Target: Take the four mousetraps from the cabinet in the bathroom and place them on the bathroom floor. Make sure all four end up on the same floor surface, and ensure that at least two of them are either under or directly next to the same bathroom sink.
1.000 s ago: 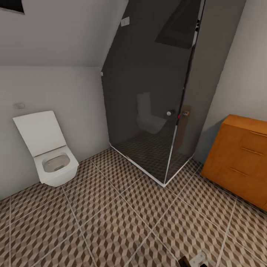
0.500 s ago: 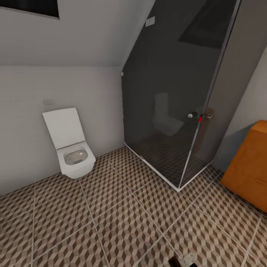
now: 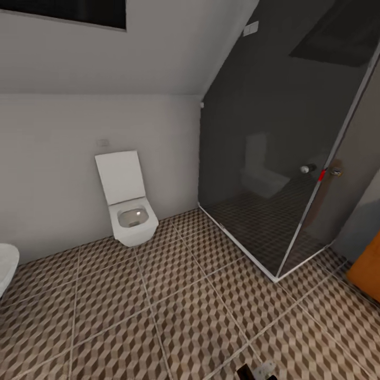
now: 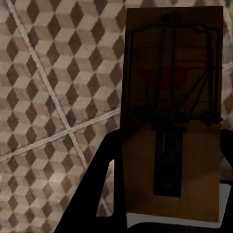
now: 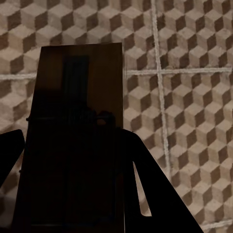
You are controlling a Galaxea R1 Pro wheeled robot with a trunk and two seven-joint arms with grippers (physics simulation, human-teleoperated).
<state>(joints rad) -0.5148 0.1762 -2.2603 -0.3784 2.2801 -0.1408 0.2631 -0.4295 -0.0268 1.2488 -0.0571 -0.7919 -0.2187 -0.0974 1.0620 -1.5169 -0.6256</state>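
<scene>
Left wrist view: left gripper [image 4: 170, 213] clamps a mousetrap [image 4: 172, 116]; right gripper [image 5: 73, 204] grips another mousetrap [image 5: 75, 131], carried for floor [image 3: 174, 316] placement

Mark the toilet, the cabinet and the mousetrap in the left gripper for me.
toilet [image 3: 133, 217]: head view, on the bowl.
cabinet [image 3: 368, 269]: head view, on its orange side.
mousetrap [image 4: 170, 73]: left wrist view, on the red spot.

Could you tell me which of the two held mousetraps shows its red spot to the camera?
The tan wooden mousetrap in the left pincer; the right pincer's mousetrap looks dark, no red visible.
</scene>
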